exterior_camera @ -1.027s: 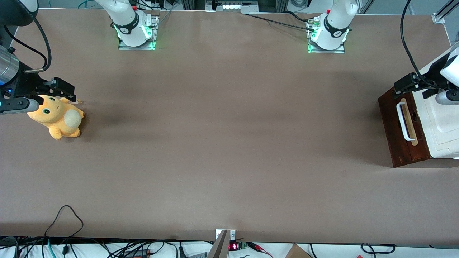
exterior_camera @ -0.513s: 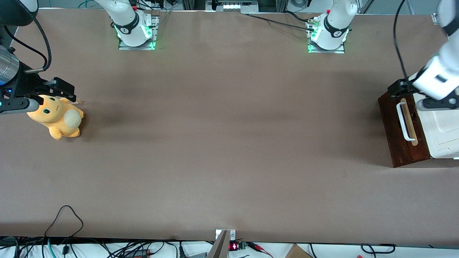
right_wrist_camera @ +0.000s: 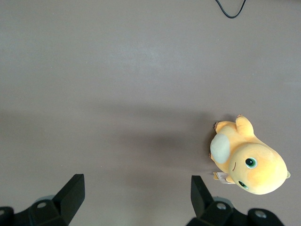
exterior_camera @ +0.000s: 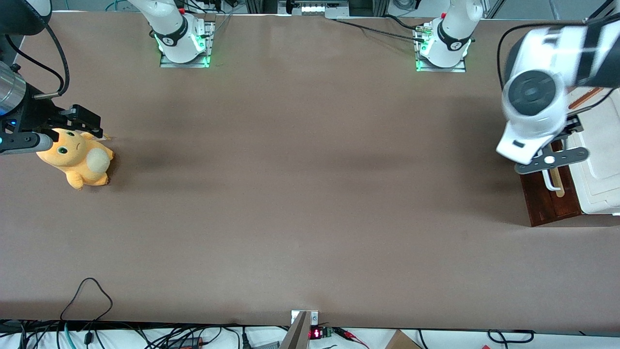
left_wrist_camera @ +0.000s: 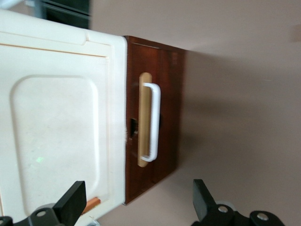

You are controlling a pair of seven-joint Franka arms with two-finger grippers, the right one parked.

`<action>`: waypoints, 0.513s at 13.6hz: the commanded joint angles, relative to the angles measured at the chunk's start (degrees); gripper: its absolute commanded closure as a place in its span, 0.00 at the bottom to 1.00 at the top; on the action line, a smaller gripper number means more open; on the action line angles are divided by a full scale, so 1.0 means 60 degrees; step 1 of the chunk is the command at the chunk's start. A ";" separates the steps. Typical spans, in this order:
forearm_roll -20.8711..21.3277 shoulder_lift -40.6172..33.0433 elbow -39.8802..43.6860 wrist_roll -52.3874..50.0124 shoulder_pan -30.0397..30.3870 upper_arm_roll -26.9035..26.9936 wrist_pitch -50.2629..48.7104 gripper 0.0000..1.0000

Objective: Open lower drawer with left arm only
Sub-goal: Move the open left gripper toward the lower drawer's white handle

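A: What has changed at the working arm's end of the desk?

B: The left arm has swung round. A second ago its wrist hung over the white cabinet top with the pincer at the drawer's edge; now the big wrist joint covers the upper part of the drawer in the front view, and the arm is blurred, so it seems to be mid-swing

A: And the drawer itself?

B: Not budged. It sits shut at that end of the desk, dark front flush under the cabinet top, its white loop handle untouched on the pale strip

A: Is the pincer ready?

B: Spread wide, holding nothing. From the wrist camera it looks down on cabinet and drawer front with the handle between the two fingers' lines, though well clear of it

A: So where does that leave the job?

B: I'd judge it an approach: lined up, nothing gripped, pulling all to come. The plush toy lies toward the parked arm's end, out of the way
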 commanded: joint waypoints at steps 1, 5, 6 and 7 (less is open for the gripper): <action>0.1805 0.0154 -0.1298 -0.1007 -0.0004 -0.0500 -0.0106 0.00; 0.3466 0.0623 -0.2313 -0.1522 -0.0223 -0.0998 -0.1087 0.00; 0.3467 0.0653 -0.2269 -0.1450 -0.0224 -0.0999 -0.1102 0.00; 0.3423 0.0638 -0.2153 -0.1028 -0.0151 -0.0999 -0.1132 0.00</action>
